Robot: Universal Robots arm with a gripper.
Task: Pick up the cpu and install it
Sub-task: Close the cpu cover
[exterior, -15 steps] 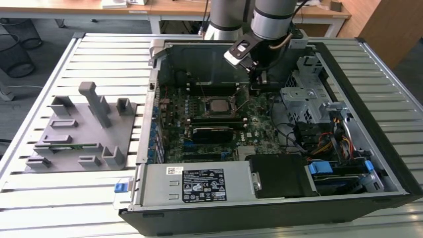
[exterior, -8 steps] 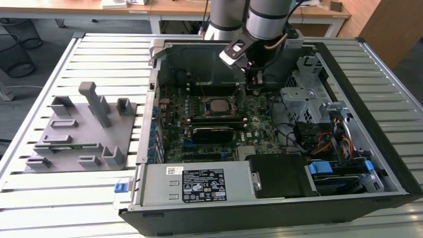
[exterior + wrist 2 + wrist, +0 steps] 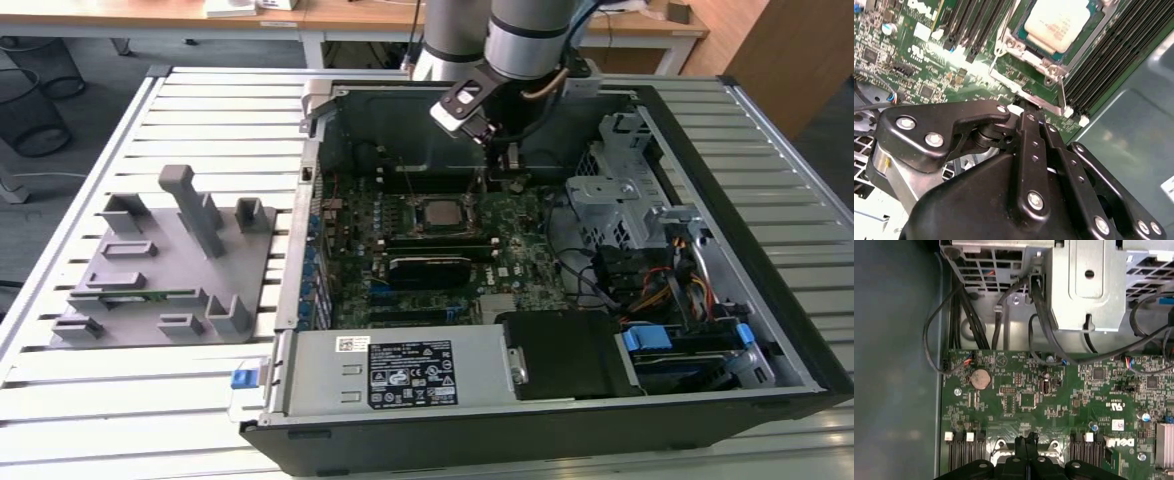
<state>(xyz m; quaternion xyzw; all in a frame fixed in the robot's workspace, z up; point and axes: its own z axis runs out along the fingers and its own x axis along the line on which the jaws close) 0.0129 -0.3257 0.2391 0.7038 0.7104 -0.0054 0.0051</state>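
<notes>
Slatted metal table (image 3: 120, 420) carries the open computer case (image 3: 787, 330) I am working in, and I hang low over its motherboard (image 3: 1024, 400). My gripper (image 3: 1026, 106) is clenched, the two fingers pressed together with nothing that I can see between them, and its tip sits just above the bright metal frame (image 3: 1010, 81) at the near edge of the socket; whether it touches that frame I cannot tell. Just beyond my fingertips the cpu (image 3: 1056, 24) lies flat in the socket, silver-grey top up, so it looks already seated rather than waiting to be fetched. I judge it a light, stiff, thin piece: the smooth metal top would be slippery, the underside contacts easy to damage, so the hold belongs on two opposite edges, kept level, never on the faces. Black memory slots (image 3: 1104, 55) run alongside the socket. Farther out from me on the board is a coin cell (image 3: 980, 378), then dark cables and a metal drive cage (image 3: 1089, 285). Well away from me, outside the case, a grey tray (image 3: 147, 290) of plastic blocks stands on the table.
</notes>
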